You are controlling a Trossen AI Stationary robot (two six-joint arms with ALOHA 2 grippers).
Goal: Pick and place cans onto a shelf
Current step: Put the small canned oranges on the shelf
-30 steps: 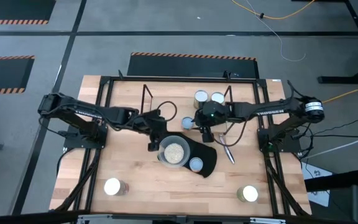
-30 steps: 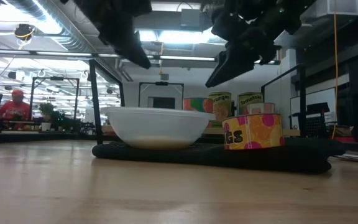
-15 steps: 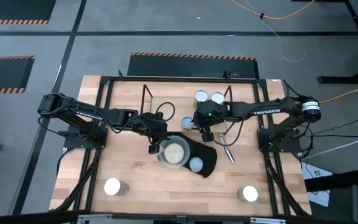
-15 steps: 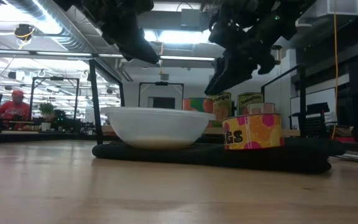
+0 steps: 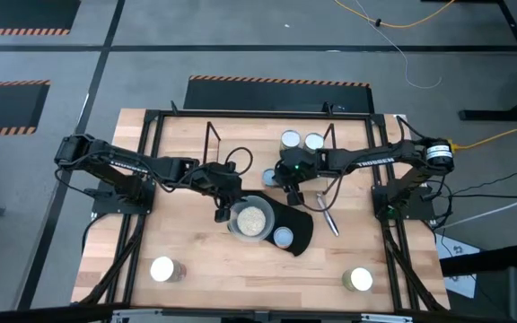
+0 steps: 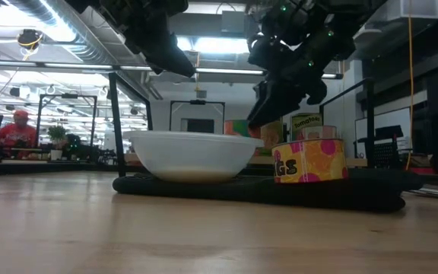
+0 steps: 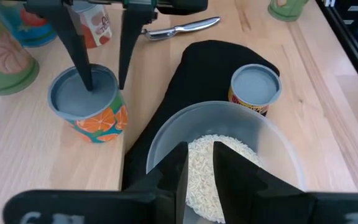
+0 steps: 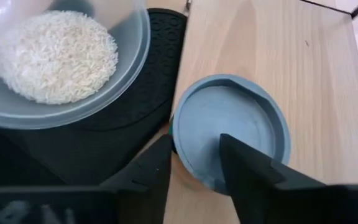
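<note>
The right gripper (image 5: 284, 182) hangs just over a blue-topped can (image 5: 270, 177) near the middle of the high view, its fingers (image 8: 248, 180) spread a little and reaching down across the can's lid (image 8: 229, 127). They straddle part of the rim rather than the whole can; nothing is pinched between them. From the left wrist view the same two fingers (image 7: 73, 43) come down onto that can (image 7: 87, 102), which has an orange-fruit label and stands on bare wood just beside the black mat (image 7: 211, 68).

The left gripper (image 5: 223, 205) sits left of centre in the high view, over the upper left edge of the clear bowl (image 5: 251, 218) of rice. Its fingers (image 7: 174, 171) are slightly parted above the bowl's rim (image 7: 166, 124), holding nothing.

A second blue-topped can (image 5: 283, 237) stands on the mat (image 5: 303, 229), lower right of the bowl; in the low view it shows right of centre with an orange and pink label (image 6: 309, 160). Two cans (image 5: 291, 139) (image 5: 313, 142) stand side by side in the upper middle of the high view, within the black rod shelf (image 5: 212, 136). Two more cans (image 5: 163, 269) (image 5: 359, 279) stand at the lower left and lower right of the table (image 5: 196, 269). A metal tool (image 5: 327, 213) lies right of the mat.

A person (image 6: 17, 131) in red is far off at the left of the low view.
</note>
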